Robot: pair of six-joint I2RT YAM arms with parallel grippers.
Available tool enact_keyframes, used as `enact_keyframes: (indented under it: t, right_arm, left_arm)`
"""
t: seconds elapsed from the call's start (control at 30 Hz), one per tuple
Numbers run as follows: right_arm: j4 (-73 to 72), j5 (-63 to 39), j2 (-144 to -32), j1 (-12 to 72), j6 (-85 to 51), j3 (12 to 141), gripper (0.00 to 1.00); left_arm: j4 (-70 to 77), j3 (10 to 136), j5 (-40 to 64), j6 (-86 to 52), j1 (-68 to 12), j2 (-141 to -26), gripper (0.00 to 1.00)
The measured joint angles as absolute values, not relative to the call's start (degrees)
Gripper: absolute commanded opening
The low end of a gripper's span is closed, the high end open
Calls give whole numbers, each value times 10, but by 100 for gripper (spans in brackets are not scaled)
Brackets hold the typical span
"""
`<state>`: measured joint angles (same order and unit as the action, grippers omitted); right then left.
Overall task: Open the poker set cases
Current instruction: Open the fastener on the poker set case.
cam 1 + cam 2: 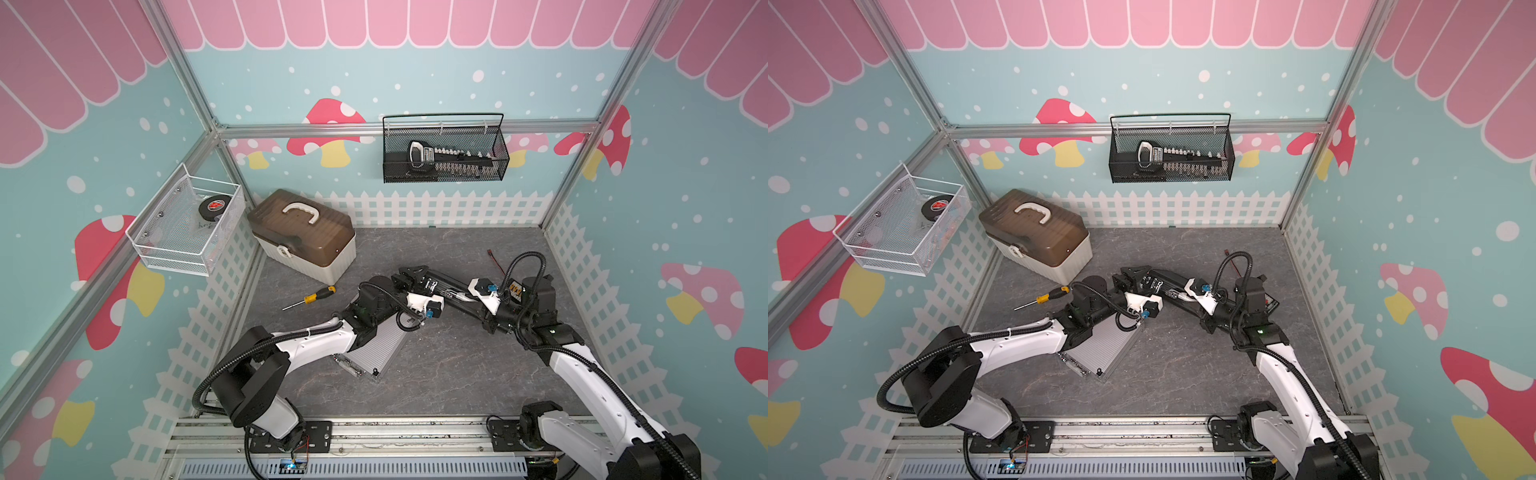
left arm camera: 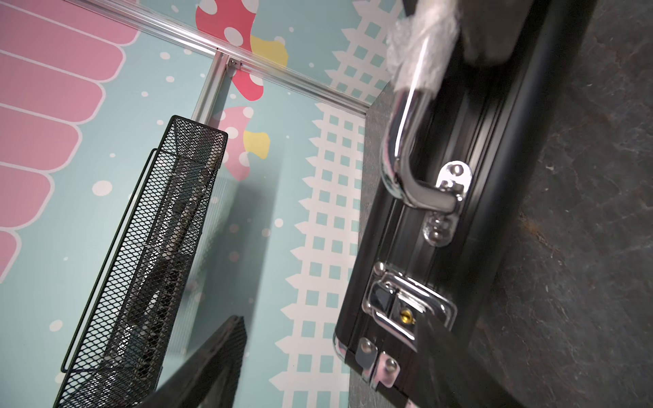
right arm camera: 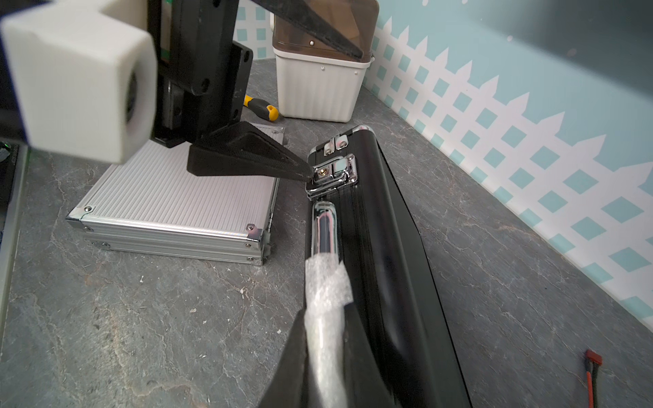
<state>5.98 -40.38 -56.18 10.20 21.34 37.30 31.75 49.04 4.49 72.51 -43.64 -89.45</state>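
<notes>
left tool (image 1: 410, 277) spread, fingertip (image 3: 300, 170) at latch (image 3: 335, 171) on black case (image 3: 385, 254); right tool (image 3: 323, 339) pinches handle (image 3: 323, 226) further along case's long edge.

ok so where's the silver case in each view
Both top views: the silver case sits low centre on the floor, partly hidden by the left arm.
Left wrist: not in it.
Right wrist: it lies flat beside the black case, in front of the white box.
Shared landmark: the black case, close up in the left wrist view and between the two wrists in both top views.
</notes>
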Motion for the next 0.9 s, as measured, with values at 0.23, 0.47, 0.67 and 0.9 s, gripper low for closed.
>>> enact_keyframes:
  t: [0.23, 0.47, 0.67, 0.9]
  right_arm:
    - [60, -405, -562, 102, 213, 373, 5]
    - [60, -405, -562, 102, 213, 373, 5]
    - [60, -405, -562, 102, 212, 373, 5]
    - [60, -405, -562, 102, 209, 373, 5]
  left_arm:
    - [317, 488, 47, 725, -436, -894, 75]
    - [292, 478, 52, 725, -436, -883, 74]
    - [277, 475, 51, 725, -436, -883, 74]
    - [297, 476, 45, 722, -436, -888, 74]
